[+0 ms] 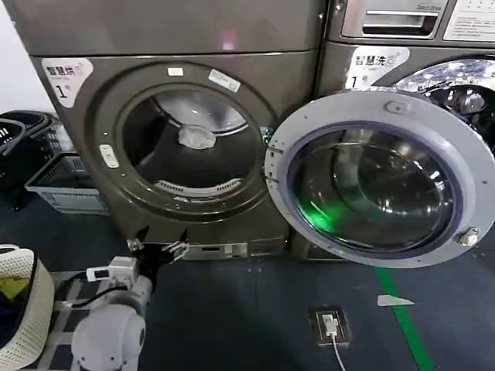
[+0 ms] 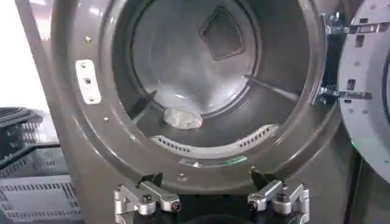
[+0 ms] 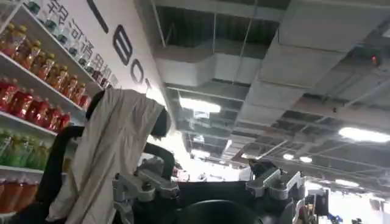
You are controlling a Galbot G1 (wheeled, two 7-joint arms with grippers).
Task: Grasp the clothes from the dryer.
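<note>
Gaping wide, the dryer point(image 1: 189, 147) shows a smooth metal drum with one pale, crumpled cloth point(image 1: 196, 137) lying on its floor. Its grey-rimmed round glass door point(image 1: 377, 179) hangs swung to the right. The left hand point(image 1: 157, 249) hovers low before the porthole, fingers spread and empty. The right hand point(image 3: 207, 185) points at the ceiling, fingers spread; a beige cloth point(image 3: 106, 155) drapes beside it, perhaps snagged on one finger.

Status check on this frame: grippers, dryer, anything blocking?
Left gripper open, low before the dryer. Right gripper open, pointing at ceiling. Door swung wide; pale cloth in drum. Porthole unobstructed.
</note>
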